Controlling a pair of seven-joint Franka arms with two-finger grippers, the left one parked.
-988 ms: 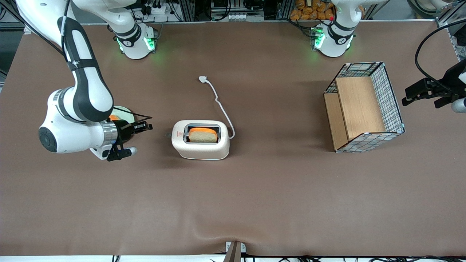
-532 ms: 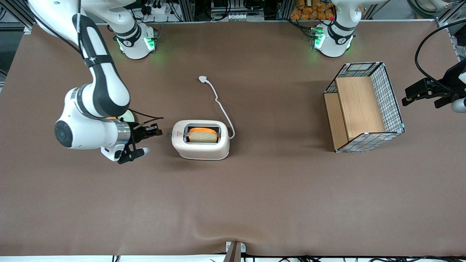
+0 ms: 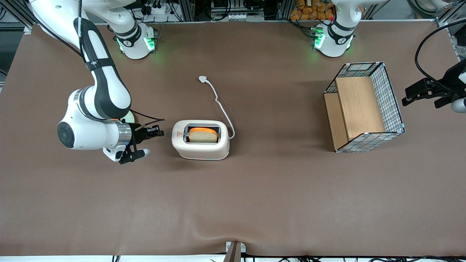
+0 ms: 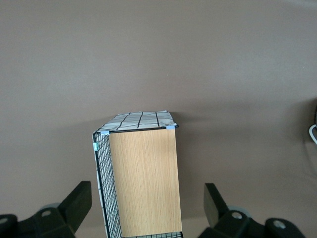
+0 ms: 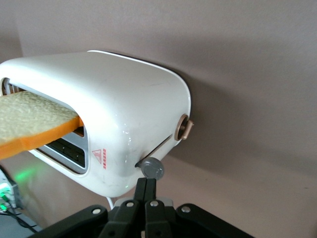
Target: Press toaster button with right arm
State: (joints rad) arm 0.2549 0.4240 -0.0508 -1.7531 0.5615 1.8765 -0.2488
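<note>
The white toaster (image 3: 201,140) stands mid-table with a slice of bread (image 3: 202,136) in its grey-rimmed slot; it also shows in the right wrist view (image 5: 114,124). Its small grey round button (image 5: 152,168) sticks out from the short end by the red mark (image 5: 97,157), facing the working arm's end of the table (image 3: 168,134). The right arm's gripper (image 3: 158,133) is shut and empty, level with that end. Its closed fingertips (image 5: 146,182) sit right at the button, touching or almost touching it. The thin white cord (image 3: 218,103) runs to a plug (image 3: 202,78).
A wire basket with wooden panels (image 3: 364,107) lies toward the parked arm's end of the table, also in the left wrist view (image 4: 141,173). A pale round plate (image 3: 128,117) lies partly hidden under the right arm's wrist. A tan knob (image 5: 184,129) sits on the toaster's short end.
The right arm has moved along the table toward the toaster, bringing the shut gripper from a short way off to right at the button end. In the last half second it hardly moved. The toaster stayed put.
</note>
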